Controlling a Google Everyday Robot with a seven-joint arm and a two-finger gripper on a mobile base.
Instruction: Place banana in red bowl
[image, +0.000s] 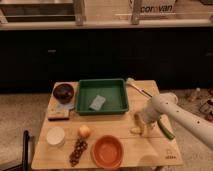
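The gripper (142, 123) is down at the right side of the wooden table (125, 120), directly over the banana (136, 125), which lies on the tabletop just left of a long green vegetable (165, 128). The white arm hides the fingers, so I cannot tell how far open they are or whether they hold the fruit. The red bowl (107, 151) sits empty near the front edge, well apart to the left of the banana. To do this well, close across the banana's middle, avoid the green vegetable, lift straight up, then carry left and forward, staying away from the round yellow-orange fruit (84, 131) and the dark cluster (78, 151) beside the bowl
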